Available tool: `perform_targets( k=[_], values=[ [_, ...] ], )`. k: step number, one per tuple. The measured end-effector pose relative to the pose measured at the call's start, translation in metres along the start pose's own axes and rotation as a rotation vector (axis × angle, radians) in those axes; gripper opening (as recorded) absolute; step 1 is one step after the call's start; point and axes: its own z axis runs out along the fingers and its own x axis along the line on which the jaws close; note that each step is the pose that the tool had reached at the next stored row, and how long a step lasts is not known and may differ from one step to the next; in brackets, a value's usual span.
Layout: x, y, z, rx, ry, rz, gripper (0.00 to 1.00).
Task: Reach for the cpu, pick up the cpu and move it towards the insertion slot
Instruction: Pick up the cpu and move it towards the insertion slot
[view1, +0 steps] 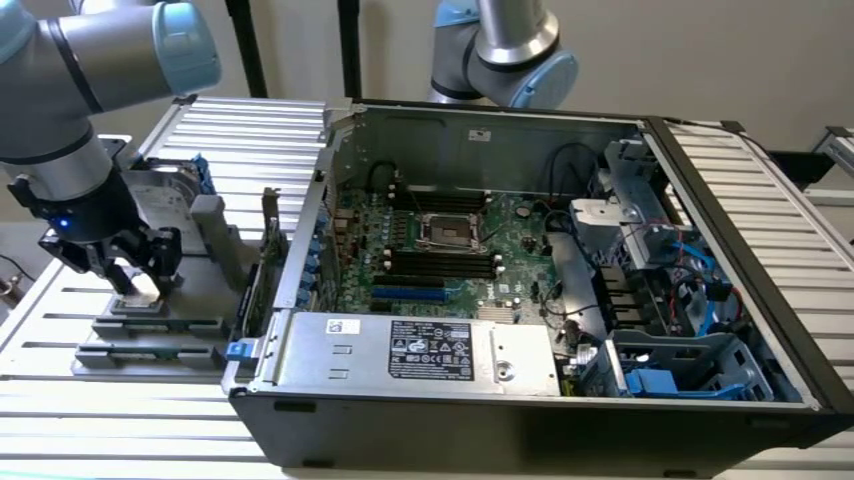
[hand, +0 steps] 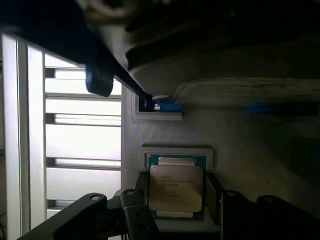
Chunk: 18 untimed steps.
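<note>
The cpu (hand: 176, 187), a flat square chip with a silver top, lies in a grey holder (hand: 175, 151) on the slatted table outside the case. My gripper (view1: 140, 280) is down over it at the exterior view's left. It has closed on the chip, with one dark finger (hand: 136, 210) on each side of the chip, holding it by its edges (hand: 176, 200). The cpu (view1: 140, 287) shows as a pale patch between the fingers. The insertion slot (view1: 447, 232), a shiny metal frame with a dark centre, sits on the green motherboard (view1: 514, 225) inside the open computer case.
The open computer case (view1: 534, 400) takes up the middle and the exterior view's right. A silver hard drive with blue rails (view1: 174, 195) stands upright just behind my gripper. Grey fixture blocks (view1: 147, 340) lie in front. A second arm (view1: 501, 50) hangs behind the case.
</note>
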Motion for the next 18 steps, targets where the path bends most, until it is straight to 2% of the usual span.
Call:
perform_targets(
  k=[6, 10, 14, 18],
  values=[
    [0.0, 0.0001, -0.0005, 0.0005, -0.0002, 0.0, 0.54],
    [0.0, 0.0001, -0.0055, 0.0007, 0.0002, 0.0, 0.54],
    [0.0, 0.0002, -0.0173, 0.0007, 0.0002, 0.0, 0.54],
    [0.0, 0.0002, -0.0348, 0.0008, 0.0003, 0.0, 0.54]
  ],
)
